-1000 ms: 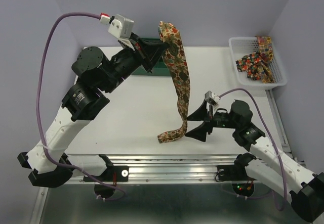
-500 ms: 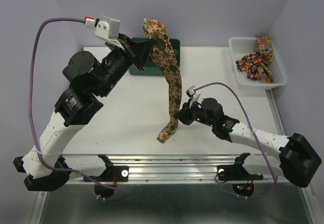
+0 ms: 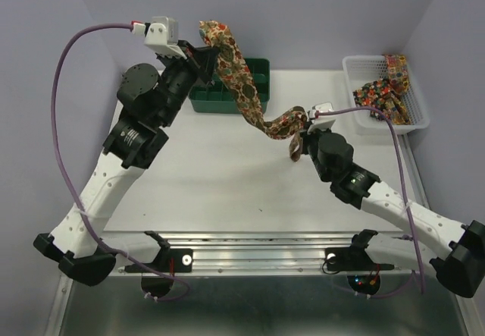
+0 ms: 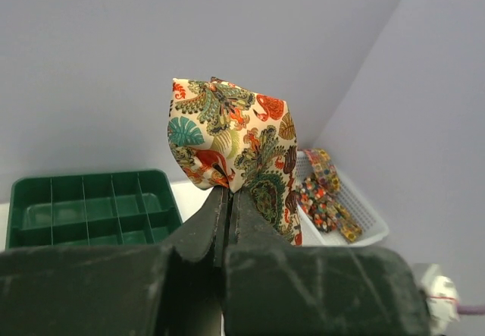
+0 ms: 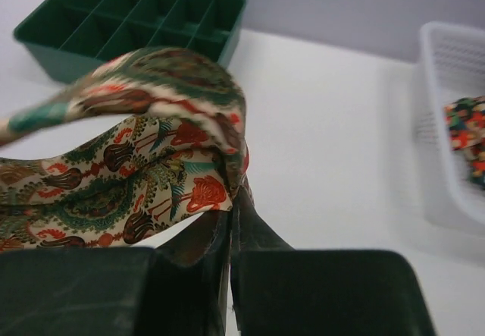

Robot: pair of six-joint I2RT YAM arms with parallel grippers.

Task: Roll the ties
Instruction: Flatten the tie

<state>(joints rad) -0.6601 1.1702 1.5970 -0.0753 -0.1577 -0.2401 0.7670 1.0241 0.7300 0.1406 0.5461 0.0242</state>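
left claw [image 4: 227,196] and right claw [image 5: 230,204] pinch one tie [image 3: 244,89] aloft.

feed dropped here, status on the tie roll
Left jaws shut on tie's top end, held high. Right jaws shut on its lower part, tie slung between. Nothing blocking.

A: How is the light?

B: Even and soft, falling from above. The white bench [image 3: 212,184] is bright and evenly lit, and only faint, soft-edged shadows lie on it.

A: Any blur?

B: The overhead view is sharp throughout. In the right wrist view the tie [image 5: 151,169] goes soft toward the left edge, and the basket [image 5: 447,70] is out of focus. In the left wrist view its print is crisp, but the dark left claw [image 4: 227,199], close to the lens, is blurred and underlit.
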